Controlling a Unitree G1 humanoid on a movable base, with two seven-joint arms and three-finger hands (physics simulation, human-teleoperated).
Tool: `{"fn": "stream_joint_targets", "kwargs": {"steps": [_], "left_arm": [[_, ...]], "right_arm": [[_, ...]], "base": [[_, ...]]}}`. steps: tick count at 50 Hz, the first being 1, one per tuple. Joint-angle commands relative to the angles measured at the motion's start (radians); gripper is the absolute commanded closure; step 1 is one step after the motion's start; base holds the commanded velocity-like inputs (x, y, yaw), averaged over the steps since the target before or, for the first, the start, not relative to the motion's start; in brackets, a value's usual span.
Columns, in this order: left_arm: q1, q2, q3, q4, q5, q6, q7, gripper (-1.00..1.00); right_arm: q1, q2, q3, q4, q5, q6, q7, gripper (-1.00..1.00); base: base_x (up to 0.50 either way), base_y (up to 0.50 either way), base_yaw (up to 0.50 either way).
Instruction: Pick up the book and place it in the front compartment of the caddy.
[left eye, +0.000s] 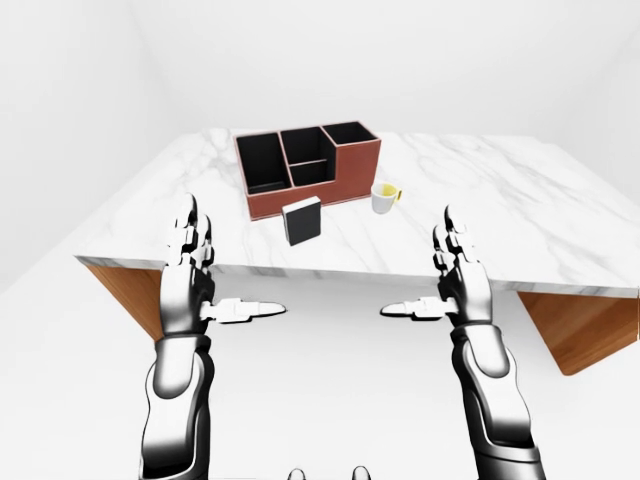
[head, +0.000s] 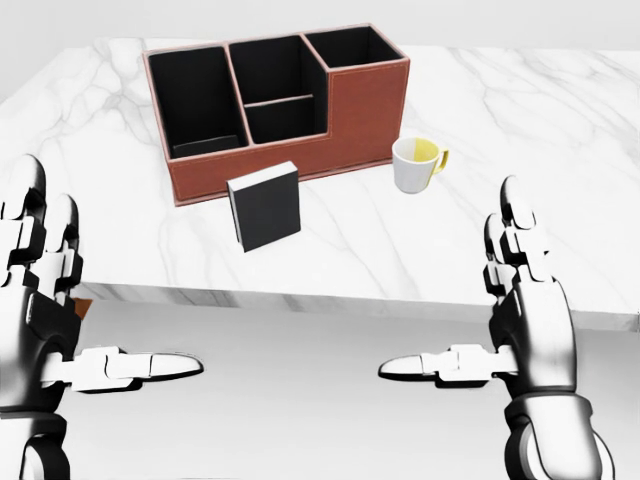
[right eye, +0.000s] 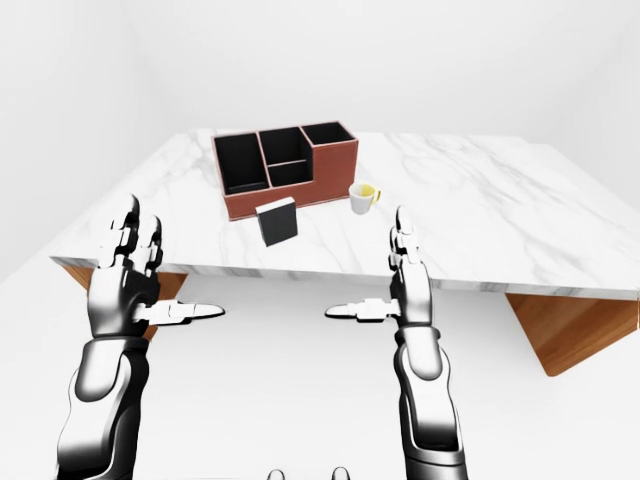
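Both hands hover short of the white marbled surface (head: 520, 110), fingers up and thumbs pointing inward, holding nothing: the left hand (head: 45, 310) at the head view's left edge, the right hand (head: 525, 320) at lower right, each spread wide. Standing upright near the surface's near edge is the black hardcover book with a white page edge (head: 266, 207), just below the reddish-brown leather caddy with black-lined compartments (head: 280, 100) and apart from it. A white mug with a yellow inside (head: 416, 163) sits to the right of the book, clear of any reach to it. The book looks stiff and fairly light, with smooth covers that may slip; a firm pinch across its two broad covers near the top seems best, since a nudge would likely topple it.
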Motion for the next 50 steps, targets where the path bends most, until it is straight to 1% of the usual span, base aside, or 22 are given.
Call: {"fn": "stream_joint_targets", "kwargs": {"steps": [1, 22, 26, 33, 50], "left_arm": [[0.003, -0.001, 0.001, -0.003, 0.0, 0.0, -0.003, -1.0], [0.001, -0.001, -0.003, 0.003, 0.006, 0.0, 0.0, -1.0], [0.001, -0.001, -0.003, 0.006, 0.006, 0.0, 0.0, -1.0], [-0.002, 0.0, -0.001, 0.015, 0.004, 0.0, -0.001, -1.0], [-0.003, 0.0, 0.001, 0.011, 0.002, 0.0, 0.0, -1.0]], "right_arm": [[0.005, 0.004, 0.004, 0.004, -0.012, 0.0, 0.004, -1.0], [-0.004, 0.0, 0.008, 0.023, -0.024, 0.0, 0.002, -1.0], [0.0, 0.002, 0.016, 0.024, -0.013, 0.0, 0.026, -1.0], [-0.005, 0.002, 0.013, 0.03, -0.02, 0.0, 0.017, -1.0], [-0.008, 0.002, 0.014, 0.036, -0.026, 0.0, 0.014, -1.0]], "base": [[0.0, 0.0, 0.5], [0.0, 0.0, 0.49], [0.0, 0.0, 0.0], [0.03, -0.09, 0.0], [0.17, -0.47, 0.0]]}}
